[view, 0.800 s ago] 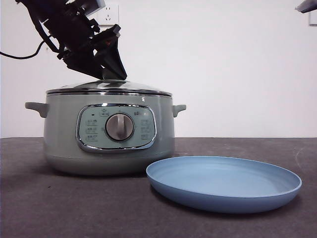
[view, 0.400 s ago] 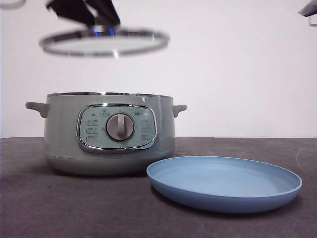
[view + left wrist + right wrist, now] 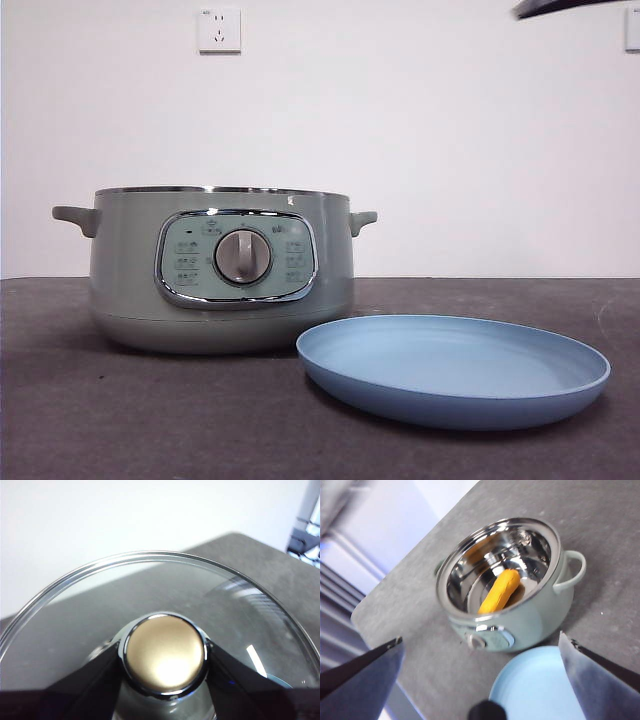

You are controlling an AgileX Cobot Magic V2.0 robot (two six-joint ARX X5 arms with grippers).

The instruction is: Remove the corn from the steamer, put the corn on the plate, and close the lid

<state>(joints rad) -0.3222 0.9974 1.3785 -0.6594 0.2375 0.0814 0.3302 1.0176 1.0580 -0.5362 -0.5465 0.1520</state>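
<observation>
A: Dark grey table, white wall, wall socket upper left of front view. Steamer left of centre, uncovered, silver knob facing forward. Plate lower right, bare, just beside steamer's base. Dark arm tip at top right edge.

B: Left wrist?

A: Lid fills frame, held aloft. Left gripper clamped on lid's round knob, black jaws pressed against both sides.

B: Right wrist?

A: High above table. Corn centre frame, lying inside open steamer on shiny bowl floor. Plate at bottom centre. Right gripper jaws spread wide, holding nothing.
</observation>
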